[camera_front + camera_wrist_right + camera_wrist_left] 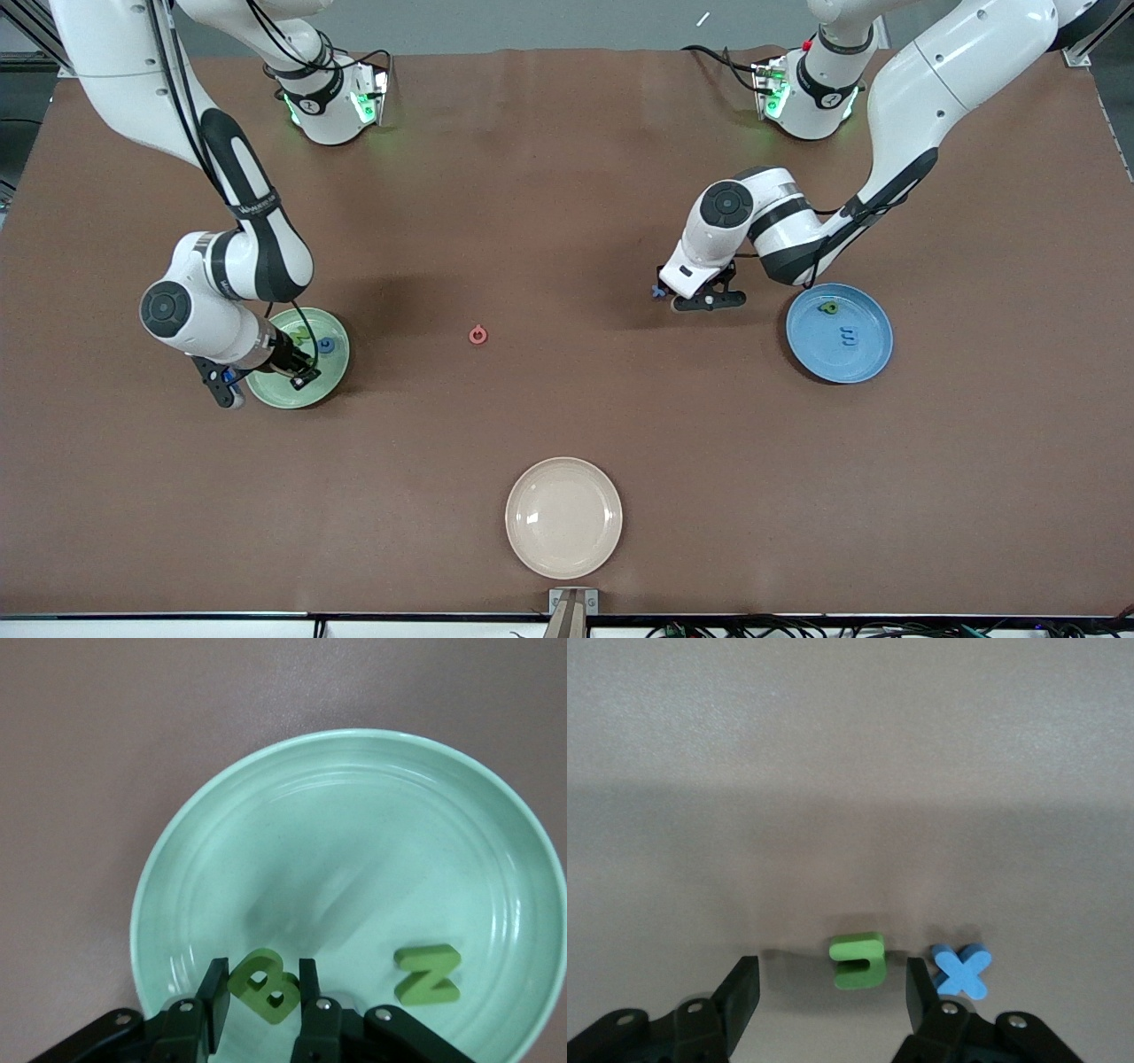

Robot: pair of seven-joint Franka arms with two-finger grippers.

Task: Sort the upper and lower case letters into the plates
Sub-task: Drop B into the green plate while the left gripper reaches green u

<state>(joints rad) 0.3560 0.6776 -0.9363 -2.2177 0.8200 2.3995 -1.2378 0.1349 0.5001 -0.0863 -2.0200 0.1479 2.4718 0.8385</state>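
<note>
My left gripper (pixel 833 992) spread around green u (pixel 859 959), blue x (pixel 962 970) just outside one finger; right gripper (pixel 261 1001) pinching green B (pixel 264 984) over mint plate (pixel 354 842)

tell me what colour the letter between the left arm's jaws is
Green: the u-shaped letter between the left gripper jaws, beside the blue x; clearest in the left wrist view.
</note>
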